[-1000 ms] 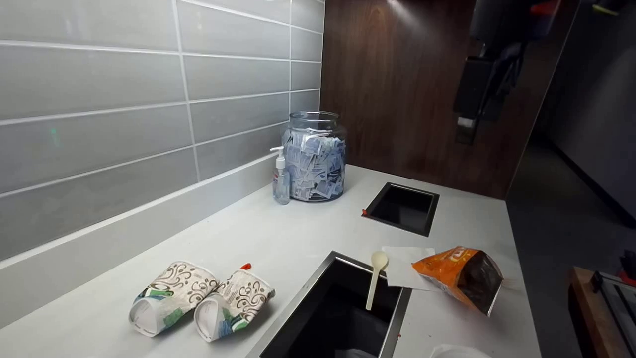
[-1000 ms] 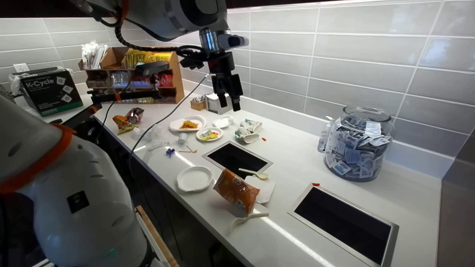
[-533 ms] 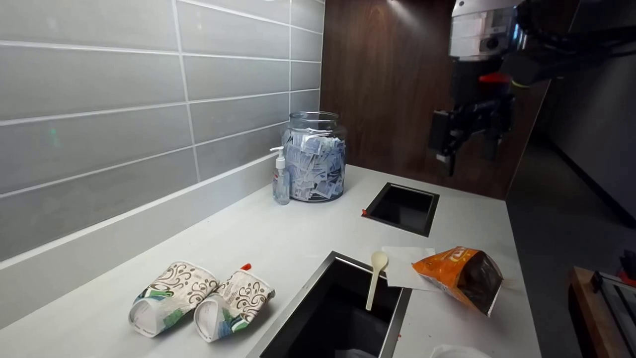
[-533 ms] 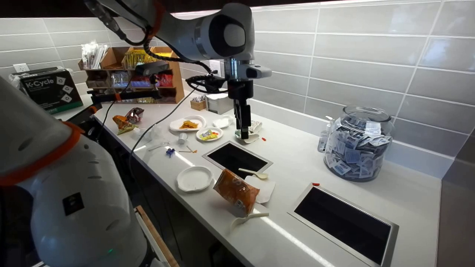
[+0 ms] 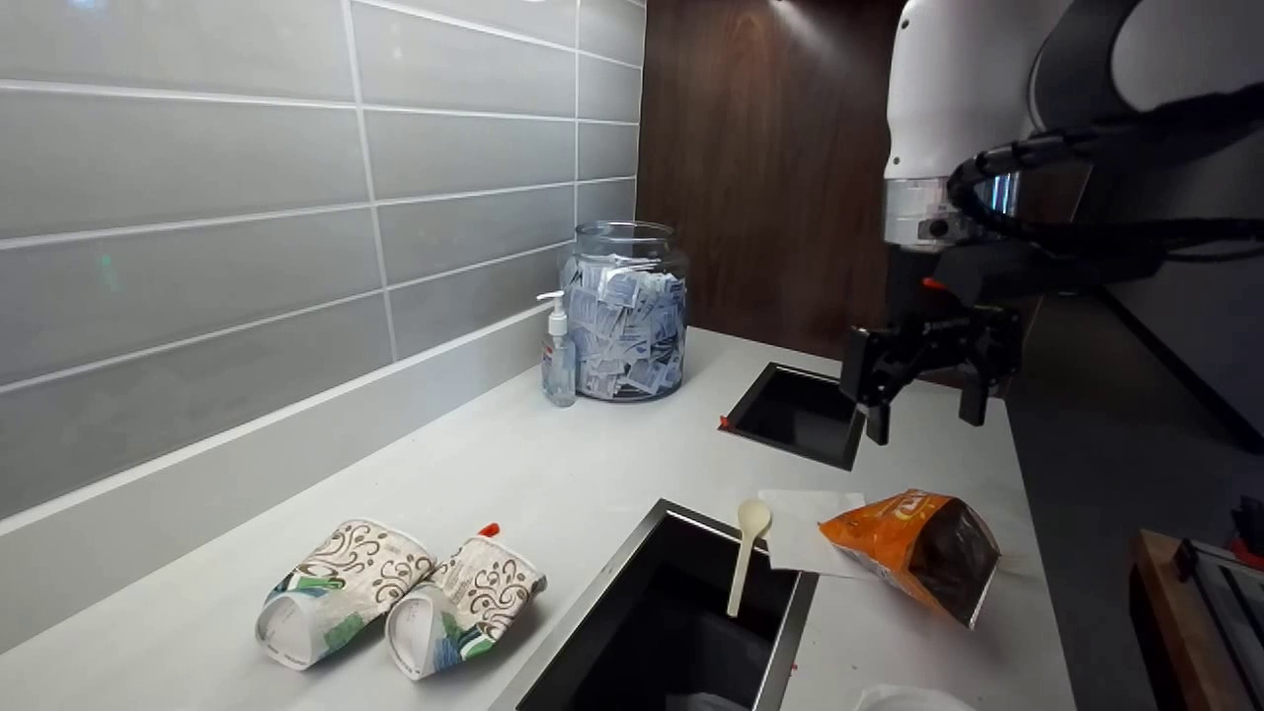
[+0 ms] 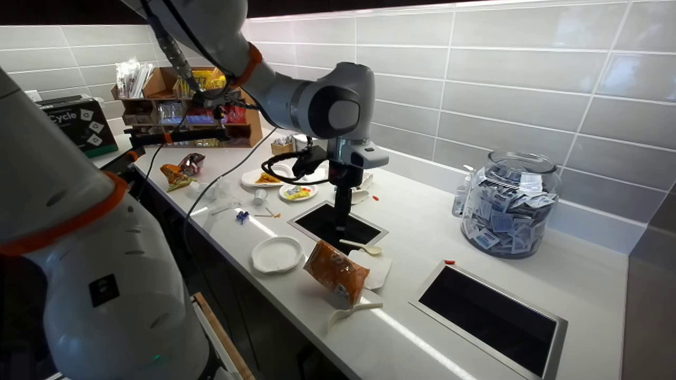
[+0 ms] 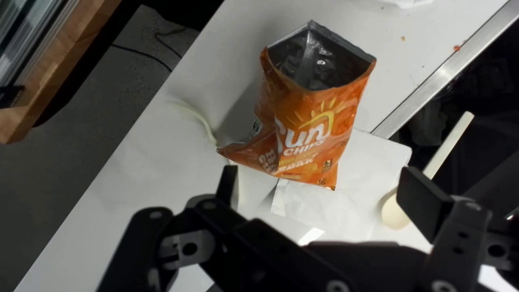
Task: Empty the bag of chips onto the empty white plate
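Bag of chips [image 7: 310, 134]: on the white counter [image 6: 422, 227], near its front edge. Tilted, printed face toward my wrist camera, mouth gaping at the end away from me. Silvery lining shows; no chips in the part I see, so the fill is unknown. Closed end reaches over a white napkin [image 7: 348, 207]; contact not certain.

Pincer [image 5: 925, 425]: fingers [image 7: 423, 202] spread well apart, nothing between them, hanging above the counter and short of the bag. Wrist view puts the bag's closed end ahead of the gap. Probable reason: gripping there leaves the mouth free for the pour. Step judged to be the approach; grasp not yet made.

Bare white plate [image 6: 277, 254]: near the bag, also by the front edge. Mouth faces roughly that side, so a short carry, then a tip, should do. The plate of orange pieces [image 6: 248, 178] and the plate with a yellow packet [image 6: 313, 193] are taken, which likely explains the choice.

Caution: pale spoon [image 7: 393, 215], bowl by the napkin, handle out over a dark recess [image 7: 446, 73]. A low, wide close might nudge it in. Film looks slack; a shallow pinch could slip.
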